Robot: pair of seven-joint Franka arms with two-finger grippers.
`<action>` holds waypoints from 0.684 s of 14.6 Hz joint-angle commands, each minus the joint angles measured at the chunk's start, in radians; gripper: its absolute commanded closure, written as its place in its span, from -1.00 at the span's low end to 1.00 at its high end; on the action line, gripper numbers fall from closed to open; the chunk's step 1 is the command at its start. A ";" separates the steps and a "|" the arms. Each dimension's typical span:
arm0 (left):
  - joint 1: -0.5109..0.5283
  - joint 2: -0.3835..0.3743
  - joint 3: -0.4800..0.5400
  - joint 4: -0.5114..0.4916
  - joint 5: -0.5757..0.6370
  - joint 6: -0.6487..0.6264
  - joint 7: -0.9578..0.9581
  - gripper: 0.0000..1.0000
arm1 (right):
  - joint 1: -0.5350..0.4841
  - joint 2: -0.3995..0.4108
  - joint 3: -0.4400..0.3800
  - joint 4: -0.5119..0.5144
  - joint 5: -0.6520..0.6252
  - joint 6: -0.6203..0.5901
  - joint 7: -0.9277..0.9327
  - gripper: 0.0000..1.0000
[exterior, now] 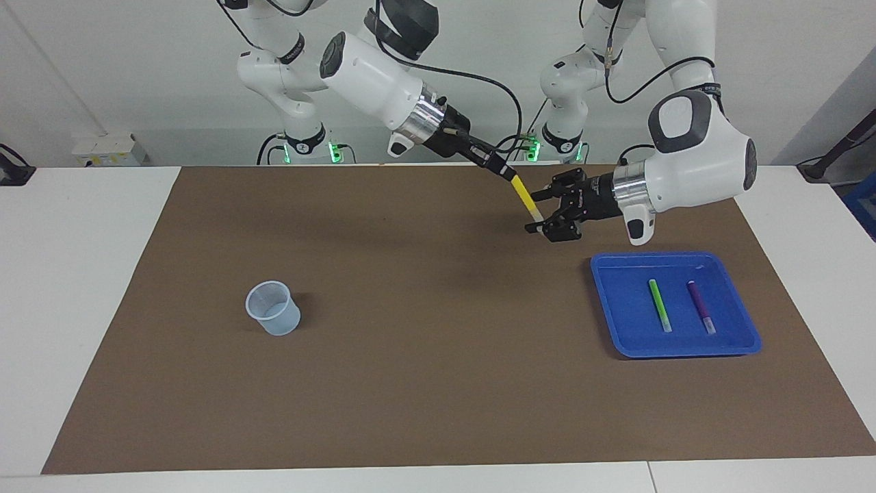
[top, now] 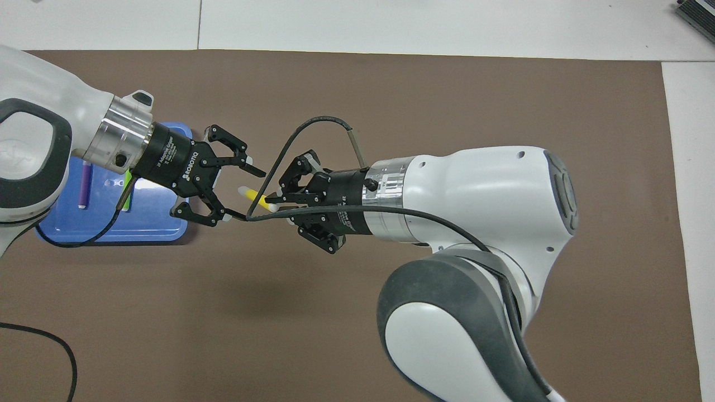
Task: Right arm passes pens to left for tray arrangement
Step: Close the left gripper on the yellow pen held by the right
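Slanting downward from the right claw [exterior: 505, 174], the yellow pen [exterior: 525, 198] is held in the air over the brown mat [exterior: 410, 383], its long axis tilted and its whitish tip lowest, aimed toward the left arm's end of the desk [exterior: 82, 274]. The right claw's fingertips are pressed together on the pen's upper end. The left claw [exterior: 537, 212] is seen at the pen's tip with its fingers spread, one to each side of the tip; contact with the pen cannot be told. In the overhead view the yellow pen [top: 254, 196] shows as a short bar between the right claw [top: 272, 199] and the left claw [top: 246, 192].

The blue tray [exterior: 609, 315] rests on the mat toward the left arm's end, a shallow square with rounded corners and raised rim. Inside it the green pen [exterior: 660, 305] and the purple pen [exterior: 701, 307] lie side by side, apart, roughly parallel, whitish tips pointing away from the robots. A translucent bluish cup [exterior: 273, 307] stands upright on the mat toward the right arm's end.
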 commanded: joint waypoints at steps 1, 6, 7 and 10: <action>0.015 -0.031 -0.011 0.000 -0.031 -0.047 -0.024 -0.45 | 0.005 0.012 0.002 0.013 -0.003 0.015 0.007 1.00; 0.017 -0.062 -0.014 0.004 -0.043 -0.054 -0.051 0.10 | 0.005 0.012 0.002 0.013 -0.006 0.015 0.007 1.00; 0.017 -0.071 -0.011 0.004 -0.045 -0.054 -0.050 0.14 | 0.005 0.012 0.002 0.013 -0.006 0.015 0.006 1.00; 0.015 -0.073 -0.012 0.004 -0.045 -0.050 -0.050 0.32 | 0.005 0.012 0.002 0.013 -0.006 0.014 0.004 1.00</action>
